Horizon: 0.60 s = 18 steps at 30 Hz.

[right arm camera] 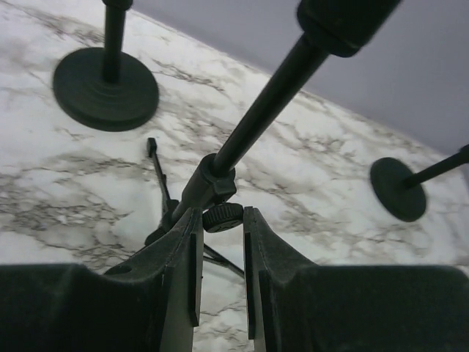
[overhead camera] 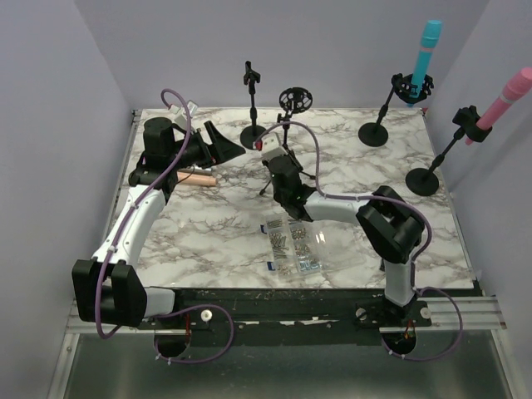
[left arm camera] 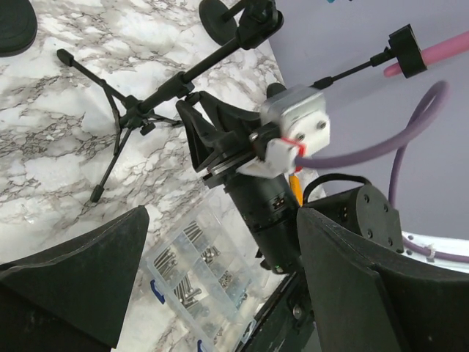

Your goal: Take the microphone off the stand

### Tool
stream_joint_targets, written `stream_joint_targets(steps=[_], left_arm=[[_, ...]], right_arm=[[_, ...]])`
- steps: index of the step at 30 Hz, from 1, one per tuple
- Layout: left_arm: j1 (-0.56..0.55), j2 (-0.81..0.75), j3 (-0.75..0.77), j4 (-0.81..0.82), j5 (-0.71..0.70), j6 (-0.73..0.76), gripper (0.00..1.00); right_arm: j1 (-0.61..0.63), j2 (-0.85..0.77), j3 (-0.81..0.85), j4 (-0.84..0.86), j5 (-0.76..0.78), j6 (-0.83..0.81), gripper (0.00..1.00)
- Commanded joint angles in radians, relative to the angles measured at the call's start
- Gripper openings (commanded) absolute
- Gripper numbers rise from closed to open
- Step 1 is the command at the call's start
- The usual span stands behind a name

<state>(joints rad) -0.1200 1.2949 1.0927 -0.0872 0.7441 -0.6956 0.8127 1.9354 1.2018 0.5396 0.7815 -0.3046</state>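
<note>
The black tripod microphone stand [right arm camera: 256,117], standing midway across the white marbled worktop [overhead camera: 208,241], is being gripped at its knobbed lower joint by the clenched right pincer [right arm camera: 220,224], while the left pincer [overhead camera: 223,141] is being held released above the worktop's rear left, beside a tan cylinder [overhead camera: 198,178] lying flat.

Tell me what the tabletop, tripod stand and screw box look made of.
Tabletop: white with grey veining and slight sheen; marble look, possibly printed laminate.
Stand: matte black tube, likely painted metal.
Box: see-through, with blue latches and screws visible inside, so clear plastic.
</note>
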Motion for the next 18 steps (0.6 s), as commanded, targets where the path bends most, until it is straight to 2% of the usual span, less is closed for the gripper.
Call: stream_joint_targets(steps=[1, 3, 6, 8, 9, 11, 14, 16, 18], left_arm=[[-0.005, 0.006, 0.02, -0.002, -0.014, 0.019, 0.83], [-0.004, 0.006, 0.022, -0.007, -0.017, 0.022, 0.83], [-0.004, 0.009, 0.027, -0.01, -0.015, 0.022, 0.83], [-0.005, 0.01, 0.027, -0.011, -0.015, 0.024, 0.83], [-0.005, 0.011, 0.027, -0.011, -0.015, 0.024, 0.83], [-0.005, 0.013, 0.026, -0.011, -0.014, 0.025, 0.83], [-0.004, 0.013, 0.027, -0.011, -0.014, 0.024, 0.83], [-0.004, 0.015, 0.027, -0.012, -0.012, 0.023, 0.83], [-0.004, 0.016, 0.026, -0.01, -0.01, 0.021, 0.83]], right_arm=[[0.031, 0.087, -0.031, 0.168, 0.224, -0.449, 0.01], [0.042, 0.115, -0.028, 0.255, 0.242, -0.593, 0.01], [0.053, 0.165, -0.035, 0.508, 0.279, -0.822, 0.01], [0.064, 0.183, -0.041, 0.628, 0.286, -0.917, 0.07], [0.068, 0.18, -0.038, 0.634, 0.293, -0.921, 0.13], [0.077, 0.155, -0.025, 0.553, 0.308, -0.84, 0.36], [0.084, 0.072, -0.013, 0.228, 0.282, -0.555, 0.74], [0.086, 0.005, -0.002, -0.01, 0.212, -0.327, 0.85], [0.086, -0.068, -0.006, -0.187, 0.146, -0.137, 0.9]])
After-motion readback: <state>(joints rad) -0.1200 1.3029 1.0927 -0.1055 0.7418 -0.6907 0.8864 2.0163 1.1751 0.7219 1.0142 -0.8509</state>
